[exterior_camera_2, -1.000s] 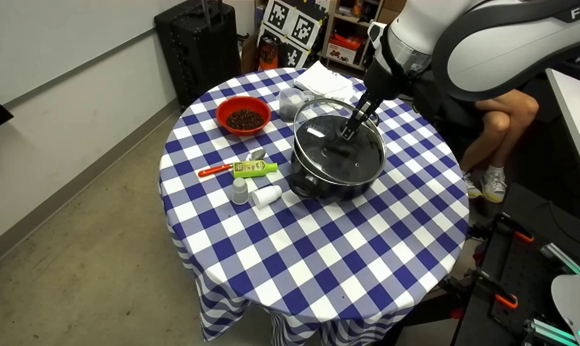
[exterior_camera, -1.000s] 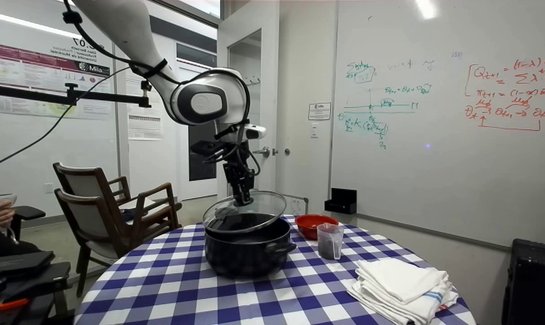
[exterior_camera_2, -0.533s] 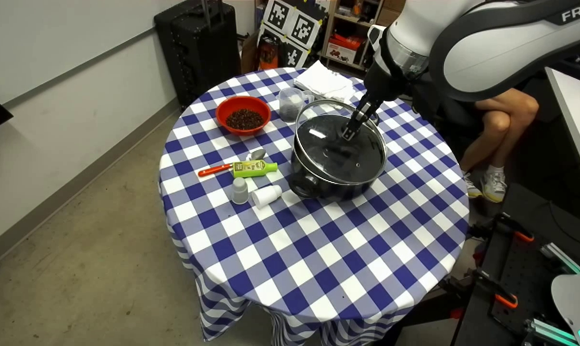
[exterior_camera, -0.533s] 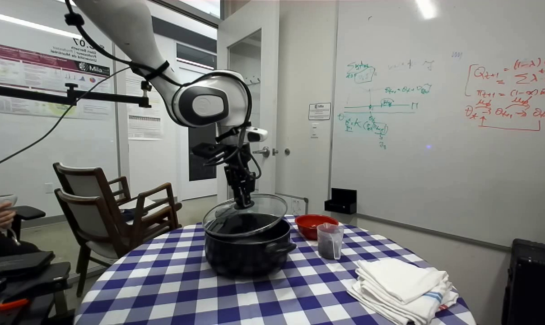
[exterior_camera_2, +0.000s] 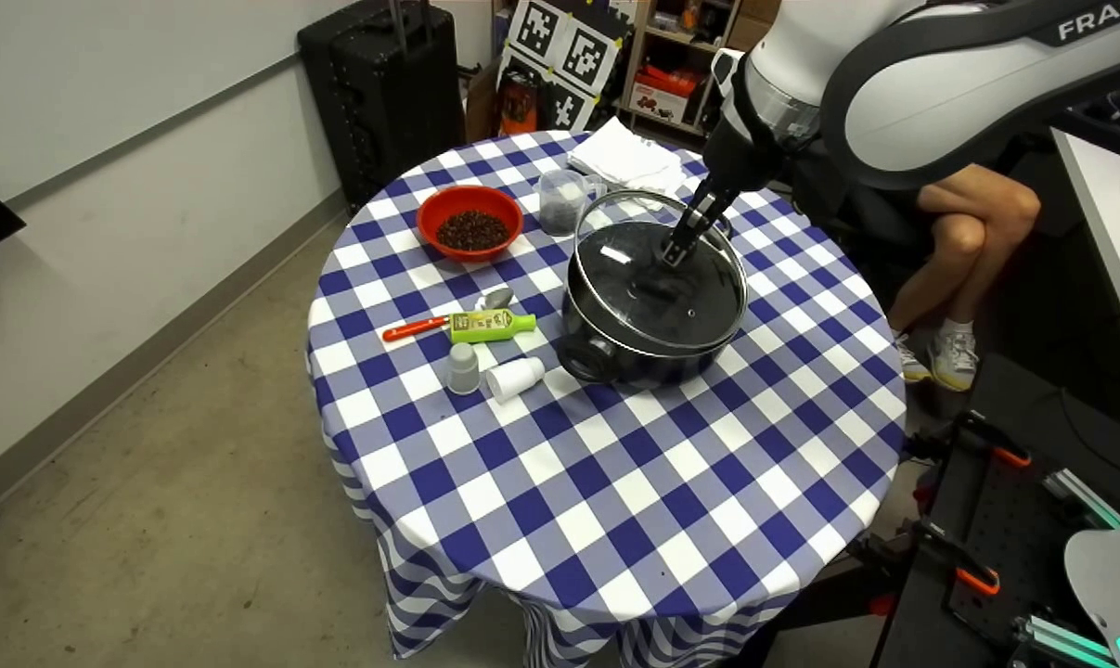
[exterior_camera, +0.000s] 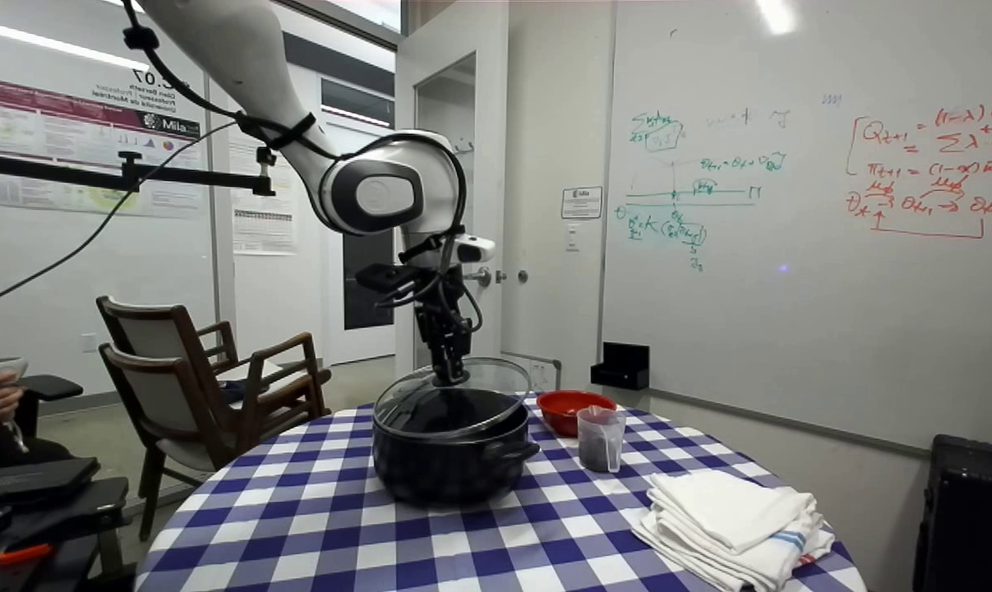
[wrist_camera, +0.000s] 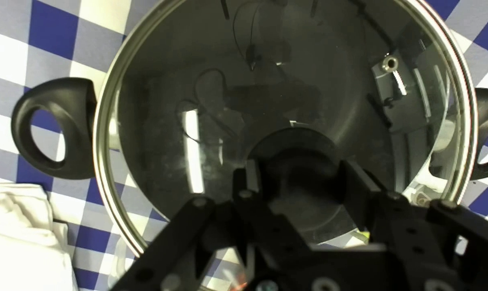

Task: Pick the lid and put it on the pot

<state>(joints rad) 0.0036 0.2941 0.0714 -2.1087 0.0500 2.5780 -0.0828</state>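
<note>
The lid (exterior_camera: 417, 409) is a clear glass disc with a metal rim and dark centre knob. It lies tilted over the mouth of the black pot (exterior_camera: 450, 470). In an exterior view, its far right edge stands above the pot's rim and its front edge is low, close to the rim; I cannot tell if they touch. Lid (exterior_camera_2: 648, 301) and pot (exterior_camera_2: 648, 369) also show in an exterior view. My gripper (exterior_camera: 450, 378) points down with its fingers on both sides of the knob. In the wrist view, the gripper (wrist_camera: 302, 180) grips the knob, and the lid (wrist_camera: 296, 72) covers the pot (wrist_camera: 80, 129).
A red bowl (exterior_camera_2: 471, 199) of dark beans and a clear measuring cup (exterior_camera: 601, 440) stand beside the pot. Folded white towels (exterior_camera: 734, 526) lie on the checkered table (exterior_camera_2: 615, 520). A green bottle (exterior_camera_2: 490, 326), a red-handled utensil (exterior_camera_2: 416, 329), and two shakers (exterior_camera_2: 464, 369) are near the pot handle.
My gripper and the lid have moved down a little, and slightly right in an exterior view. The lid's front edge is now lower against the pot. The pot has not moved.
</note>
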